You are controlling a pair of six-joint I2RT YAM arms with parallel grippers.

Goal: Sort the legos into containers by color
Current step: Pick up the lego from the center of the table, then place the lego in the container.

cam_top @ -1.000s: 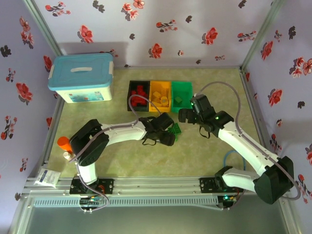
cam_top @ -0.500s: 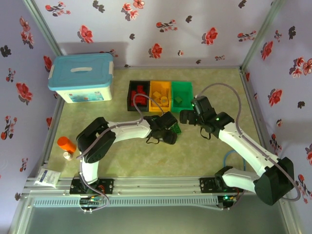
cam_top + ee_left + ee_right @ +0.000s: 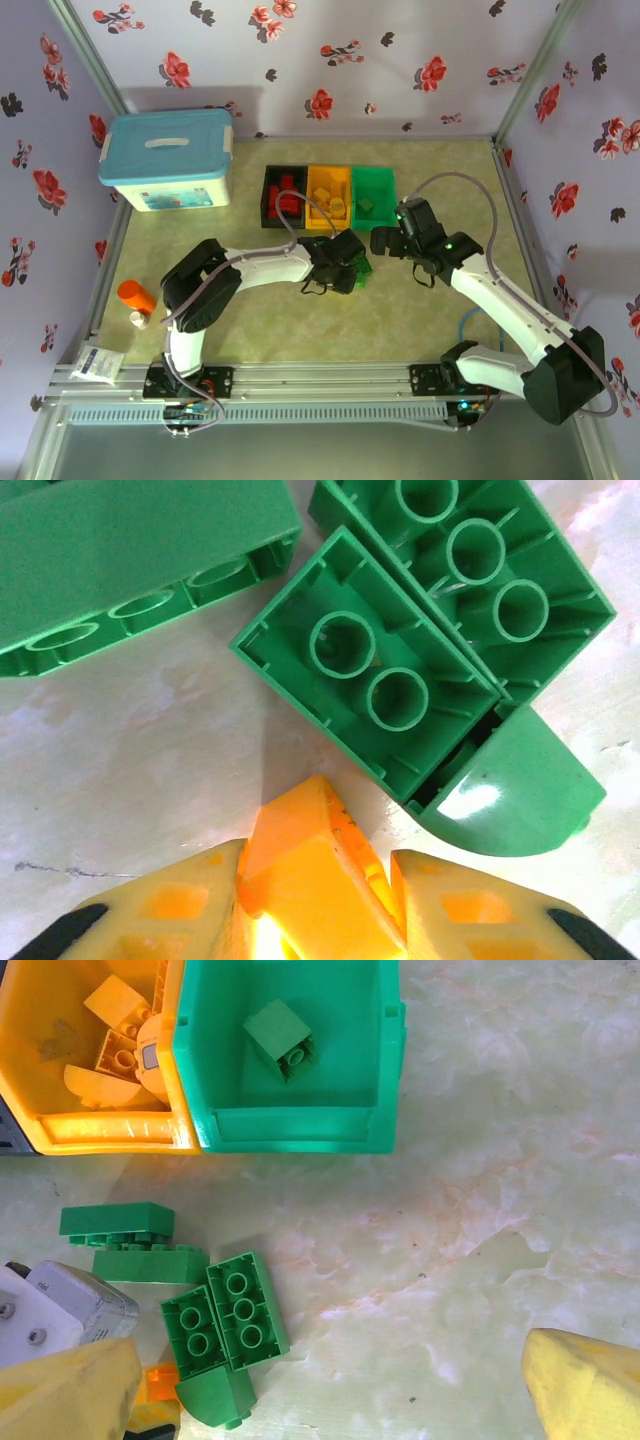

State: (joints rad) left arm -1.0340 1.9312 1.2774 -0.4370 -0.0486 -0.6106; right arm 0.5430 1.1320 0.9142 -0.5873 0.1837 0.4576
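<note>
Closing since a second ago, the left gripper is now pinching an orange brick; the right gripper is hanging open. This brick is probably going to the orange bin at twelve o'clock.

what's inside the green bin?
One green brick on the floor of the green bin; the floor around it is bare. The bin's far end is cut off in the right wrist view; beneath the brick is covered.

Green brick inside green bin
</note>
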